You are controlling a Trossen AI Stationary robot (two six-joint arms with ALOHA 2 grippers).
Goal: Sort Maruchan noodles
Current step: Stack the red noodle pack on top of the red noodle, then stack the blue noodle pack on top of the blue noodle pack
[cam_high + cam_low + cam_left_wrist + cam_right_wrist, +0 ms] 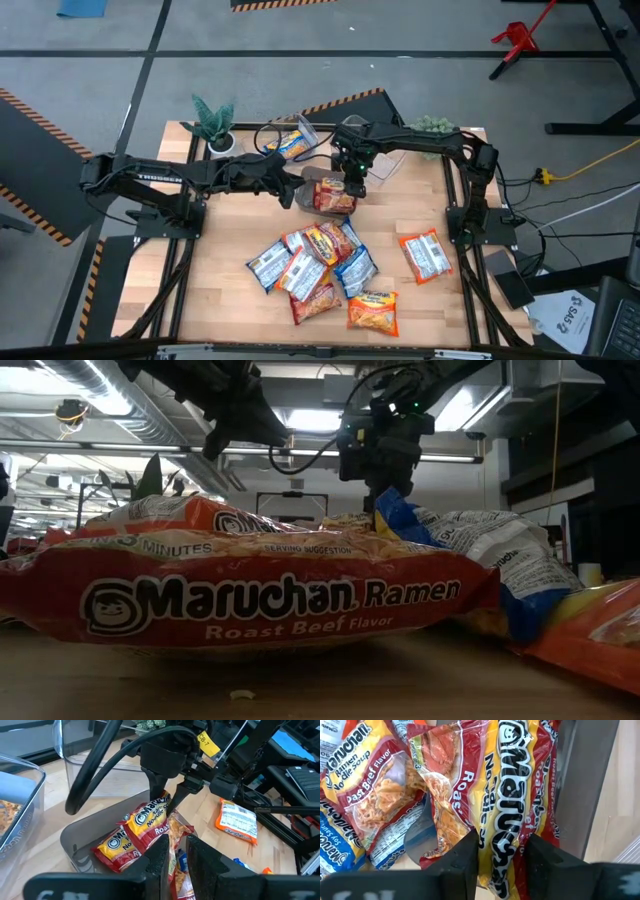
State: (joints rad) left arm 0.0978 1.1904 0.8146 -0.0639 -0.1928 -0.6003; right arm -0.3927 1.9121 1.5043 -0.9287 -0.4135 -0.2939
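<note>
Red-and-yellow crinkly plastic: roast beef packet [512,815], lying in the grey bin [308,192] at mid-table, directly under the right gripper [352,180]. Right wrist view shows the packet's long axis running straight out between the two dark fingers [462,857], which straddle its near end at a narrow spread; whether they actually pinch the wrapper cannot be told. A second roast beef packet [117,847] lies beside it in the same bin.

Left gripper [292,187]: just beside the bin on its left, pointing at it, fingers almost closed on nothing. Right arm is the nearer and the one at work; judged step is placing or releasing a red packet into the bin.

Remaining stock: loose pile [318,268] of blue, orange and red packets toward the table's front, close to the bin; one orange packet [425,254] alone at the right.

View differences: clear bin [290,140] holding a blue-yellow packet shows only from above and in the left wrist view. Low view is filled by a front packet [250,600] and hides both bins.
</note>
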